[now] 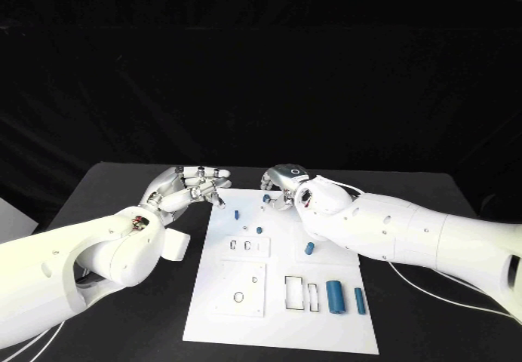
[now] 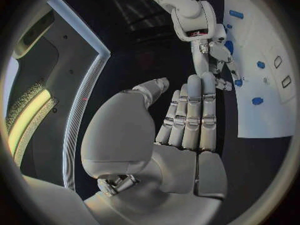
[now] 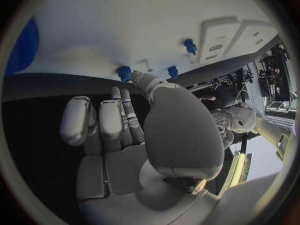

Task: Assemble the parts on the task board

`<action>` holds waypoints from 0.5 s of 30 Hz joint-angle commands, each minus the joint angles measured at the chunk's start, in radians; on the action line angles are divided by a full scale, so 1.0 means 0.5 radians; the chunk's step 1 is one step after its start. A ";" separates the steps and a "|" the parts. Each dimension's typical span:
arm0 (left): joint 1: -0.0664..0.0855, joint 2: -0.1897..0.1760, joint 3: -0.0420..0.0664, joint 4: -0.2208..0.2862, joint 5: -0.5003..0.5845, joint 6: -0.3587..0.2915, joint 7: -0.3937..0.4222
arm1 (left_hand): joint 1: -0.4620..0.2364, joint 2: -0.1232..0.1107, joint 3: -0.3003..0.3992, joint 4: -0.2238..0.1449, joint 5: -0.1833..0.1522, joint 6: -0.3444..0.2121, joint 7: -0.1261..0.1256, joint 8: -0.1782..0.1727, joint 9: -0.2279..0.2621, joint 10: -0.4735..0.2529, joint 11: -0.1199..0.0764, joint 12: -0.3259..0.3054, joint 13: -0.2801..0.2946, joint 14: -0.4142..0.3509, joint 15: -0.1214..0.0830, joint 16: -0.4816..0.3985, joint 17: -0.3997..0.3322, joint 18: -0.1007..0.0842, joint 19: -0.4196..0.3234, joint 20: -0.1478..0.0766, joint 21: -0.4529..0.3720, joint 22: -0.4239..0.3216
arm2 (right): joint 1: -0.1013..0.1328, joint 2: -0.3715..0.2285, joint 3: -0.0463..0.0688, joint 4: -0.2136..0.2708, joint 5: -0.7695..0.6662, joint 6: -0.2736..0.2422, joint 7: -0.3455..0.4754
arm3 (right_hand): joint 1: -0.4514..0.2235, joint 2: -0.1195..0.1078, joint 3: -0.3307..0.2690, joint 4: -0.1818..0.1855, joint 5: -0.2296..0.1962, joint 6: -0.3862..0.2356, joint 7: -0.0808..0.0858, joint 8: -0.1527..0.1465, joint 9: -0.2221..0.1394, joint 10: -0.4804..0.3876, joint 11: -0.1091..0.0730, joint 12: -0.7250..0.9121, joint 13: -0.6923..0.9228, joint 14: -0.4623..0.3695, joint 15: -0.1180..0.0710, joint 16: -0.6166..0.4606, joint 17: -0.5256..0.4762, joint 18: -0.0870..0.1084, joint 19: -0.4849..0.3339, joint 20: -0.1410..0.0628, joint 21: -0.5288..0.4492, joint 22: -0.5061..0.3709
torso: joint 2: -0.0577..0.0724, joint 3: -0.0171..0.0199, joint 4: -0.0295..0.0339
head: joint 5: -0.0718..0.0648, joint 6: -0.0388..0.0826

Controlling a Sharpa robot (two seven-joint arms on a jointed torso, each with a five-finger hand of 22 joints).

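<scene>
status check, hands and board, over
Left hand empty at board far corner. Right hand fingertips at a small blue part; grip unclear. Nothing blocking.

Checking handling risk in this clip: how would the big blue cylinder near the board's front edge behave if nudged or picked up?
The big cylinder lies on its side on the flat white board, so a sideways nudge would probably roll it. It looks rigid and smooth, likely plastic, so it may slip in a loose pinch. Probably light for its size, though that cannot be confirmed.
</scene>
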 commanded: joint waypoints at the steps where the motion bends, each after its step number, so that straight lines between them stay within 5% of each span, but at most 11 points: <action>1: 0.006 0.003 0.002 -0.006 0.004 0.041 0.009 | 0.019 -0.005 0.012 0.001 -0.006 0.017 0.002 0.007 0.002 0.008 0.000 0.000 0.002 -0.011 0.002 0.007 0.002 0.023 -0.013 0.000 0.009 0.002 | 0.000 -0.062 -0.001 0.069 -0.009 -0.019 0.016 | 0.049 0.022 -0.130 0.012 0.024 -0.027 -0.008 -0.034 -0.011 -0.035 0.007 0.009 -0.009 -0.007 0.009 -0.029 -0.048 0.038 -0.020 0.003 -0.057 -0.056 | -0.002 0.0028 -0.004 | 0.003 -0.001; 3: 0.006 0.005 0.002 -0.018 0.004 0.043 0.012 | 0.019 -0.005 0.012 0.001 -0.006 0.017 0.002 0.007 0.002 0.008 0.000 0.000 0.002 -0.011 0.002 0.007 0.002 0.023 -0.013 0.000 0.009 0.002 | 0.000 -0.125 0.000 0.135 -0.011 -0.026 0.008 | 0.130 0.038 -0.293 0.038 0.022 -0.033 0.009 -0.066 -0.022 -0.036 0.005 0.013 -0.012 -0.010 0.006 -0.044 -0.083 0.042 -0.015 0.000 -0.095 -0.084 | -0.005 0.0035 -0.006 | 0.003 0.001; 6: 0.006 0.004 0.002 -0.039 0.007 0.044 0.018 | 0.019 -0.005 0.013 0.000 -0.006 0.018 0.002 0.008 0.002 0.008 -0.001 0.001 0.002 -0.012 0.002 0.008 0.001 0.023 -0.015 0.000 0.012 0.004 | 0.002 -0.253 0.006 0.260 -0.004 -0.049 -0.006 | 0.156 0.042 -0.338 0.056 0.008 -0.029 0.004 -0.076 -0.026 -0.016 0.000 0.019 -0.009 -0.010 0.002 -0.047 -0.092 0.041 -0.008 -0.003 -0.099 -0.083 | -0.009 0.0050 -0.015 | 0.008 0.007; 9: 0.006 0.001 0.002 -0.053 0.008 0.044 0.022 | 0.019 -0.005 0.013 0.000 -0.006 0.018 0.002 0.008 0.002 0.008 -0.001 0.001 0.002 -0.012 0.002 0.008 0.001 0.023 -0.015 0.000 0.012 0.004 | 0.009 -0.382 0.015 0.373 0.047 -0.115 -0.003 | 0.176 0.051 -0.352 0.082 0.003 -0.019 0.020 -0.084 -0.028 0.053 -0.016 0.040 0.003 -0.007 -0.009 -0.044 -0.094 0.035 0.014 -0.012 -0.082 -0.055 | -0.014 0.0056 -0.031 | 0.005 0.013; 11: 0.006 -0.002 0.002 -0.062 0.009 0.044 0.025 | 0.019 -0.005 0.013 0.000 -0.006 0.018 0.002 0.008 0.002 0.008 -0.001 0.001 0.002 -0.012 0.002 0.008 0.001 0.023 -0.015 0.000 0.012 0.004 | 0.020 -0.492 0.024 0.461 0.150 -0.184 0.010 | 0.168 0.040 -0.341 0.122 0.031 -0.002 0.064 -0.090 -0.029 0.160 -0.027 0.073 0.021 -0.001 -0.022 -0.031 -0.082 0.026 0.040 -0.025 -0.055 -0.018 | -0.018 0.0070 -0.042 | 0.004 0.016; 15: 0.006 -0.004 0.002 -0.073 0.010 0.045 0.028 | 0.021 -0.004 0.016 -0.002 -0.006 0.019 0.001 0.009 0.002 0.010 -0.001 0.001 0.002 -0.013 0.002 0.010 0.001 0.023 -0.018 0.000 0.017 0.008 | 0.041 -0.638 0.036 0.556 0.361 -0.213 0.026 | 0.141 0.007 -0.307 0.180 0.033 0.020 0.060 -0.092 -0.028 0.314 -0.044 0.117 0.055 0.020 -0.032 0.026 -0.010 0.007 0.087 -0.033 0.018 0.071 | -0.026 0.0115 -0.057 | 0.005 0.019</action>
